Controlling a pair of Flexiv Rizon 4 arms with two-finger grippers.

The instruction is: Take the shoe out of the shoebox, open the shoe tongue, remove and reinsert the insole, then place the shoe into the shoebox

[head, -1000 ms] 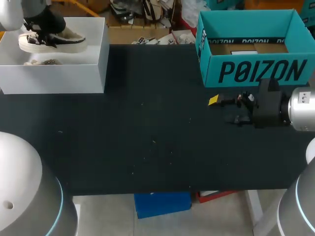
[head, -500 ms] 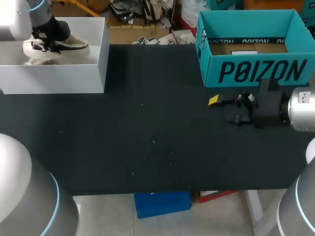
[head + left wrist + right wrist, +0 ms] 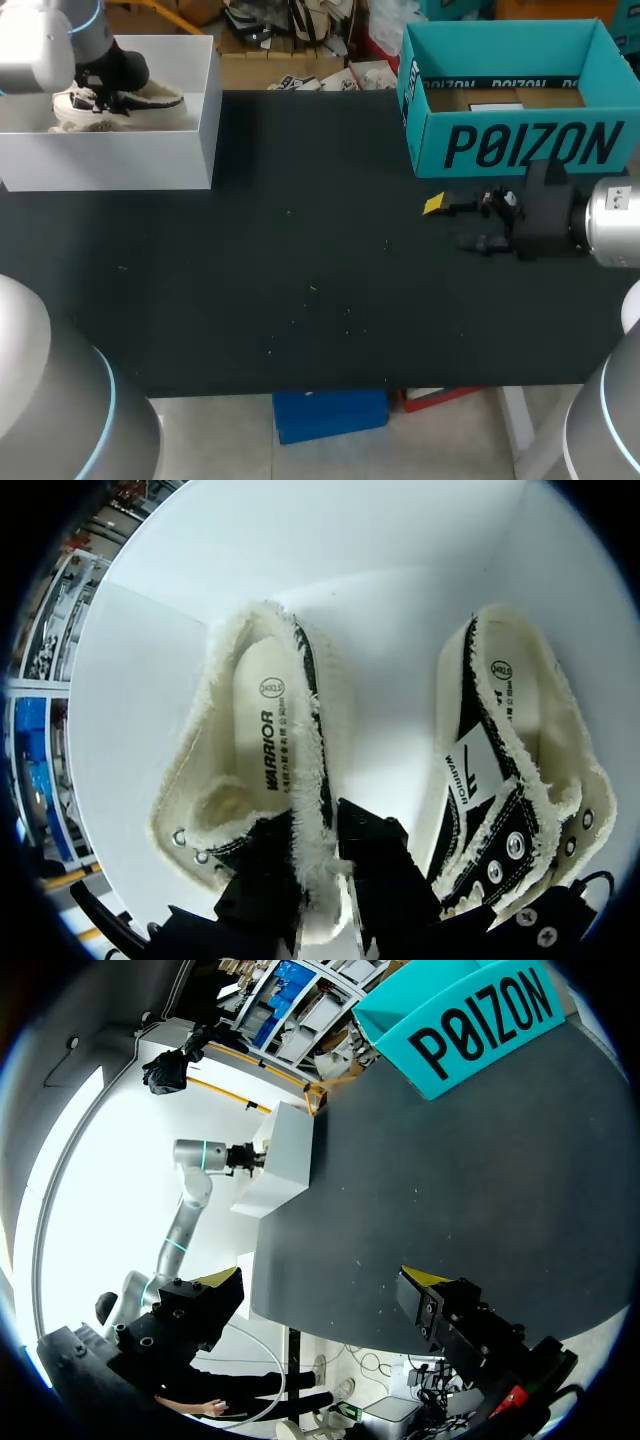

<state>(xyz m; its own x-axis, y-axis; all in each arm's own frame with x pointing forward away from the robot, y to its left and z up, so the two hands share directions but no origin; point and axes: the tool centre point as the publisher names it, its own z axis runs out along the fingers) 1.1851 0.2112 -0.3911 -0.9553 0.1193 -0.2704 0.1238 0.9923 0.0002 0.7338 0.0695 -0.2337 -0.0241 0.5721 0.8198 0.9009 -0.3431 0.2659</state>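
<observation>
A white shoebox (image 3: 110,155) stands at the table's far left corner. My left gripper (image 3: 320,880) is down inside it, shut on the fleecy collar edge of a black and cream shoe (image 3: 260,740), one finger inside the shoe and one outside. The shoe (image 3: 140,100) rests low in the box. A second matching shoe (image 3: 510,740) lies beside it; in the head view only a cream bit of this second shoe (image 3: 75,125) shows. My right gripper (image 3: 450,224) hovers over the table's right side, open and holding nothing, and the right wrist view shows the same right gripper (image 3: 325,1280) with fingers wide apart.
A teal open box (image 3: 530,145) stands at the far right, just behind my right gripper. Dark tabletop (image 3: 300,260) stretches between the two boxes. In the right wrist view the white shoebox (image 3: 280,1155) with my left arm (image 3: 200,1155) at it lies far ahead.
My left gripper has lowered the shoe into the white shoebox, beside the second shoe. The right arm has stayed where it was.
</observation>
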